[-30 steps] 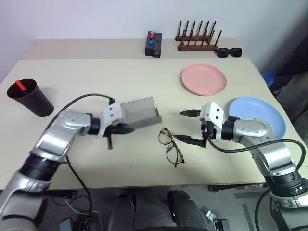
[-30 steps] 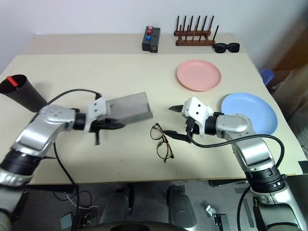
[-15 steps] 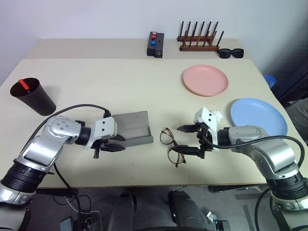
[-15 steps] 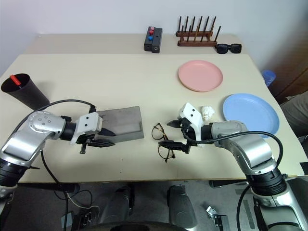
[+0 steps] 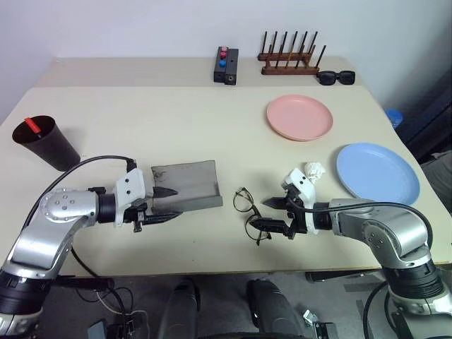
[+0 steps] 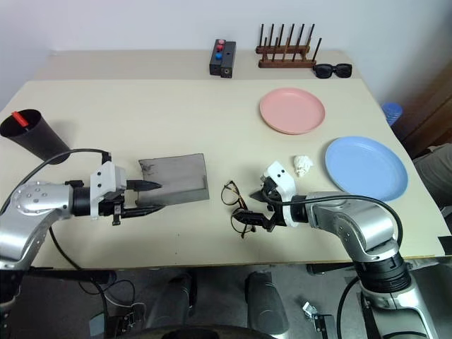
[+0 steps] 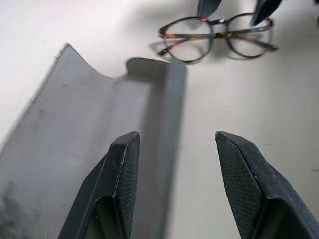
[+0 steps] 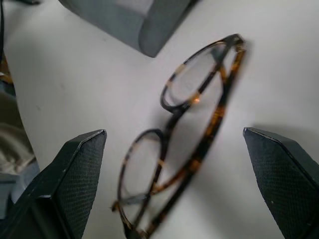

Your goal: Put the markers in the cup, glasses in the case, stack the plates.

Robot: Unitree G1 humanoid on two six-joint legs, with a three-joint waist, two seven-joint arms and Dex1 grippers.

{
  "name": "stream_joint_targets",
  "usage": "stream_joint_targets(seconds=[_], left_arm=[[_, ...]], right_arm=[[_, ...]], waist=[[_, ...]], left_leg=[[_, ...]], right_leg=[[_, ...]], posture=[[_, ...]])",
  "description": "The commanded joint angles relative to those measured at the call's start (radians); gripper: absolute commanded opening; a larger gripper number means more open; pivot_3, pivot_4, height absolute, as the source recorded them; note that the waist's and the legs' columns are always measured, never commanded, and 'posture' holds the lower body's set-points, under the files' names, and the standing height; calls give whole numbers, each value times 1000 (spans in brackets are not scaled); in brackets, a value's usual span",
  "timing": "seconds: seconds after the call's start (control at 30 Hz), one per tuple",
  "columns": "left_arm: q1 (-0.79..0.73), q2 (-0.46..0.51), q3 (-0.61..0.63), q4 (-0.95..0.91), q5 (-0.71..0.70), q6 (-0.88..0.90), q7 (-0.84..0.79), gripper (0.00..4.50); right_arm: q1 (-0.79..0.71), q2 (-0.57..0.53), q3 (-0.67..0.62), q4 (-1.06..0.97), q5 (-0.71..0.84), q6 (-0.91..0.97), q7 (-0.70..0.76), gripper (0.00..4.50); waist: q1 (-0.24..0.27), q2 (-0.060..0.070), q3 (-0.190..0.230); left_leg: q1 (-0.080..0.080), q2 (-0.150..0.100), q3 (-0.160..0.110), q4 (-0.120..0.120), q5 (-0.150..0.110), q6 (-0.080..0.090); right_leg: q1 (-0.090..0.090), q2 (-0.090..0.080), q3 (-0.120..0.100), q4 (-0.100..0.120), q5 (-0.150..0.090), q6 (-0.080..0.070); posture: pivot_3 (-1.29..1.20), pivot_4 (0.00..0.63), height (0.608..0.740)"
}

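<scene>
- One red-capped marker (image 5: 31, 126) in cup (image 5: 46, 145).
- Glasses (image 5: 251, 214) outside case (image 5: 185, 186); plates apart.
- Right hand (image 5: 269, 214) spread around glasses; left hand (image 5: 167, 205) spread, empty.

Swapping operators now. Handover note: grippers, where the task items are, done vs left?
Left gripper: open, at the near edge of the open case, not gripping it.
Right gripper: open wide, fingers either side of the glasses, which lie on the table.
Cup at far left, a red-capped marker inside.
Pink plate and blue plate lie apart.
Left: glasses into case, stack plates. Second marker: cannot tell.
</scene>
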Motion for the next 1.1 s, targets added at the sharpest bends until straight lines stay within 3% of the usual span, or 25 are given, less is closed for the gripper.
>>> stream_joint_targets(seconds=[0.03, 0.4, 0.5, 0.73, 0.97, 1.1], left_arm=[[62, 14, 54, -87, -12, 3, 25, 2439], [136, 7, 41, -158, 1, 18, 83, 2439], [145, 6, 36, -159, -3, 13, 81, 2488], [154, 5, 29, -157, -10, 7, 69, 2488], [185, -7, 6, -138, 17, -30, 64, 2488], [215, -34, 58, -98, 12, -59, 96, 2488]], right_arm=[[-26, 38, -50, 17, 40, 45, -39, 4500], [-59, 48, -62, 55, 66, 91, -69, 4500], [-64, 53, -65, 60, 68, 104, -84, 3654], [-74, 57, -71, 62, 83, 118, -102, 35], [-90, 46, -67, 48, 91, 110, -117, 35], [-146, 19, -46, 16, 75, 61, -95, 35]], waist=[[-1, 0, 0], [-3, 0, 0], [-3, 0, 0], [-4, 0, 0], [-4, 0, 0], [-5, 1, 0]], left_leg=[[0, 0, 0, 0, 0, 0], [0, 0, 0, 0, 0, 0], [0, 0, 1, 0, 0, 0], [0, 0, 1, 0, 0, 0], [0, 0, 1, 0, 0, 0], [0, 0, 2, -1, 0, 0]], right_leg=[[0, 0, 0, 0, 0, 0], [0, 0, 0, -1, 0, -1], [0, 0, 0, -1, 0, -1], [-1, 0, 0, -1, 0, -1], [0, -1, 0, -3, 1, -1], [-1, -1, 0, -3, 1, -2]], posture=[[0, 150, 740], [0, 150, 740], [0, 150, 740], [0, 150, 740], [0, 150, 740], [0, 150, 740]])
